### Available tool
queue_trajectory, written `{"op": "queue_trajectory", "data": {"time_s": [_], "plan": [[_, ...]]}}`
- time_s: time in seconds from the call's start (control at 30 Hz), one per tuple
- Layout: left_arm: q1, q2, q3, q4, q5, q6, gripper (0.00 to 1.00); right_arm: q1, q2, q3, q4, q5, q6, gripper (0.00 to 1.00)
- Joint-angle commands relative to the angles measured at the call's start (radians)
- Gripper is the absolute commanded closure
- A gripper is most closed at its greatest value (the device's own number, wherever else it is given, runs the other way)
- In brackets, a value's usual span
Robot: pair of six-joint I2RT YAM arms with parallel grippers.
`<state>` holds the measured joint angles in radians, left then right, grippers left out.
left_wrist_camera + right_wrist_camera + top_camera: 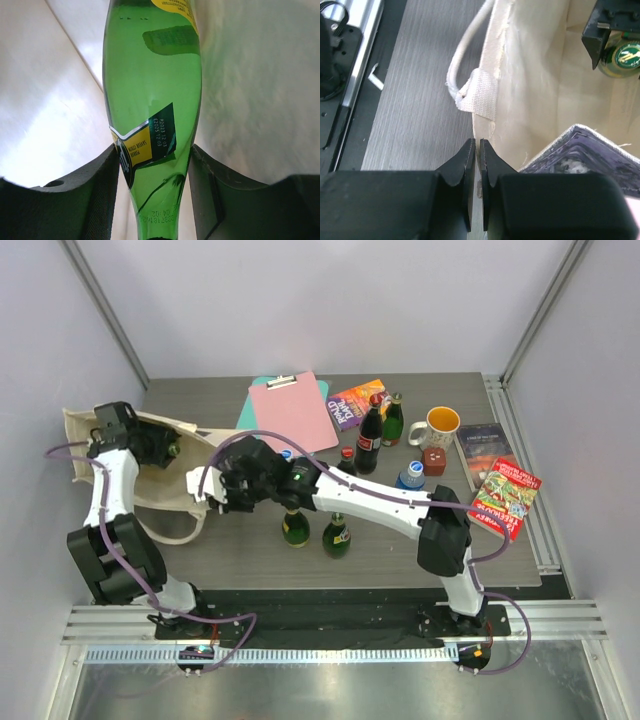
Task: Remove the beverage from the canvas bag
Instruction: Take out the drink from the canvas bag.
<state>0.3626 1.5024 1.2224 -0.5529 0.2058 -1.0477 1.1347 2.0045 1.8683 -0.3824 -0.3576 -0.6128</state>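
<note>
The cream canvas bag (150, 502) stands at the table's left, mouth facing up. My left gripper (165, 448) reaches inside it and is shut on a green glass bottle (152, 100) with a yellow and dark label; both fingers (107, 185) press its neck. The bottle's top (626, 57) also shows in the right wrist view, deep in the bag. My right gripper (476, 150) is shut on the bag's rim cloth (487, 125) beside a sewn loop handle (465, 55). The bag's dark print (590, 155) shows at lower right.
Two green bottles (295, 528) (337, 537) stand just below my right arm. Behind it are a cola bottle (369, 440), another green bottle (393, 420), a water bottle (411, 476), a mug (438, 426), a pink clipboard (292, 410) and books (505, 497).
</note>
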Motion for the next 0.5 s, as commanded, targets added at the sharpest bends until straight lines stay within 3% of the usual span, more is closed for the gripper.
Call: {"op": "queue_trajectory", "data": {"time_s": [0.0,0.47], "plan": [[0.012,-0.106,0.051,0.182,0.079,-0.089,1.00,-0.024,0.025,0.084,0.059,0.055,0.076,0.86],[0.013,-0.202,0.048,0.205,0.118,-0.193,1.00,-0.118,0.129,0.290,0.095,0.088,0.188,0.81]]}}
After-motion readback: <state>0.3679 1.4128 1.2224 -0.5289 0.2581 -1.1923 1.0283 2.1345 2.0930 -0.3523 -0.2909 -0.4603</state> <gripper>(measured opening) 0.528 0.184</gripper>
